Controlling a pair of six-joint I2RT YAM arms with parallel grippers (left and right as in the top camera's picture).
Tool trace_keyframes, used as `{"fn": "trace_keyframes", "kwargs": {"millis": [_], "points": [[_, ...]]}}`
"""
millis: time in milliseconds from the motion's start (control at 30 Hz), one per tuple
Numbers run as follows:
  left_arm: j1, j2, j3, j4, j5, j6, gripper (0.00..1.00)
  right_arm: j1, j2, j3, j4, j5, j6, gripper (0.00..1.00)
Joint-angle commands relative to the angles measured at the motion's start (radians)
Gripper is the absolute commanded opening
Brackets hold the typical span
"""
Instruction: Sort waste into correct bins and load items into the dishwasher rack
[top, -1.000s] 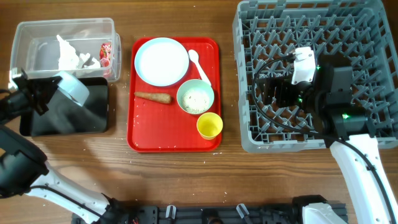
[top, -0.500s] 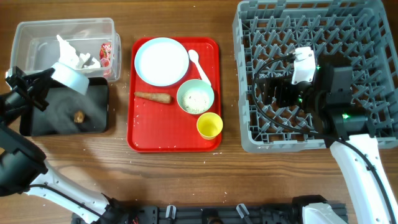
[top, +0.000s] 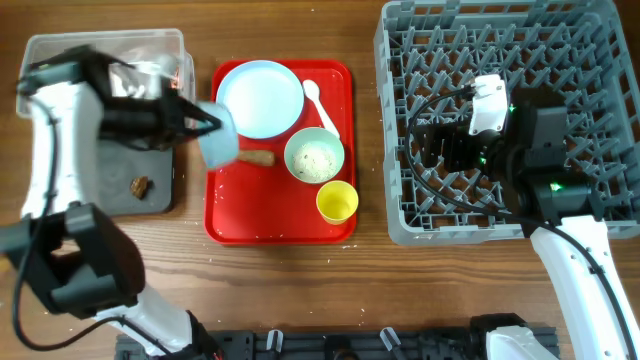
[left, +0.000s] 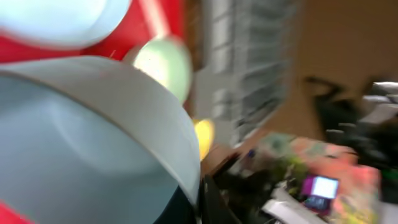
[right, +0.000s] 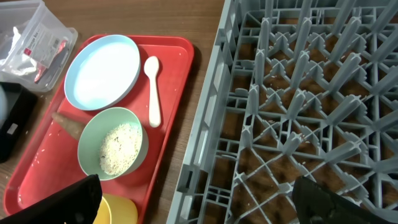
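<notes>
Wooden table (top: 300, 290): left gripper (top: 198, 122) clamps pale blue bowl (top: 219, 138); right gripper (right: 199, 202) spread apart over dishwasher rack (right: 298, 93); red snack wrapper (right: 38, 45) print illegible.

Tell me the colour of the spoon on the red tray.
The spoon is white, clearest in the right wrist view.

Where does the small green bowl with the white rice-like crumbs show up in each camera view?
Overhead: small green bowl of white crumbs at centre, on the flat red tray.
Left wrist: blurred, top centre, beyond the pale blue bowl held by the left gripper.
Right wrist: lower left.
Shared landmark: small yellow cup beside it.
</notes>
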Motion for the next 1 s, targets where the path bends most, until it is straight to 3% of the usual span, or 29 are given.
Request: {"fn": "trace_keyframes", "kwargs": {"millis": [0,200,400,567,600,633,700,733,867,967], "points": [[-0.151,-0.004,0.009,0.009,-0.400,-0.320,0.04,0.000,0.002,0.015,-0.006,-0.011,0.007,1.00],[-0.382,-0.004,-0.039,0.048,-0.758,-0.528,0.04,0.000,0.002,0.015,-0.006,-0.011,0.006,1.00],[-0.498,-0.004,-0.272,0.255,-0.800,-0.621,0.04,0.000,0.002,0.015,-0.004,0.000,0.006,1.00],[-0.554,-0.004,-0.300,0.282,-0.800,-0.639,0.06,0.000,0.002,0.015,-0.003,0.000,0.006,1.00],[-0.559,-0.004,-0.300,0.285,-0.800,-0.638,0.21,0.000,0.002,0.015,-0.003,-0.001,0.006,1.00],[-0.562,-0.004,-0.300,0.288,-0.803,-0.637,0.44,0.000,0.002,0.015,-0.004,-0.001,0.006,1.00],[-0.558,-0.004,-0.285,0.276,-0.802,-0.635,0.70,0.000,0.002,0.015,-0.005,-0.001,0.006,1.00],[-0.547,-0.004,-0.211,0.225,-0.803,-0.634,0.77,0.000,0.002,0.015,-0.005,-0.001,0.006,1.00],[-0.555,-0.004,-0.008,0.210,-0.806,-0.608,0.73,0.000,0.002,0.015,-0.005,-0.001,0.007,1.00],[-0.600,-0.001,-0.005,0.263,-0.802,-0.608,0.66,0.000,0.002,0.015,-0.010,-0.001,0.006,1.00]]}}
